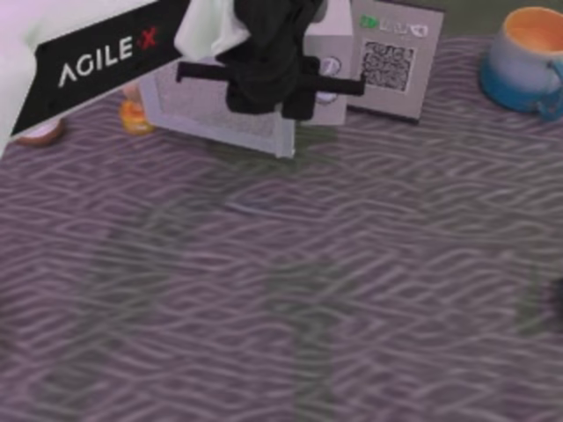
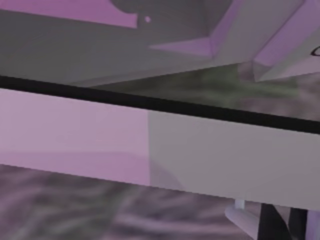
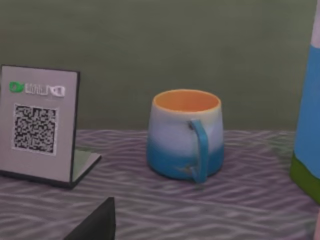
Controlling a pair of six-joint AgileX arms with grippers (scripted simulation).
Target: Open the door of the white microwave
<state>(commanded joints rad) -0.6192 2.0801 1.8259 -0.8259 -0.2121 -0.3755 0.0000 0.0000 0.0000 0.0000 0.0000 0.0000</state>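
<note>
A white microwave [image 1: 330, 44] sits at the far edge of a patterned table [image 1: 281, 308], just left of a grey QR placard [image 1: 391, 61]. Its door [image 1: 220, 110], a white panel with a speckled mesh window, stands swung partly out from the front. The left gripper [image 1: 268, 83] hangs directly over the door's top edge; whether it is clenched or released cannot be told. To do this well, keep pulling along the door's arc, away from the hinge, without dragging the microwave. A blue mug [image 1: 525, 60] stands right of the placard. The right arm is parked, well to the mug's near side.
</note>
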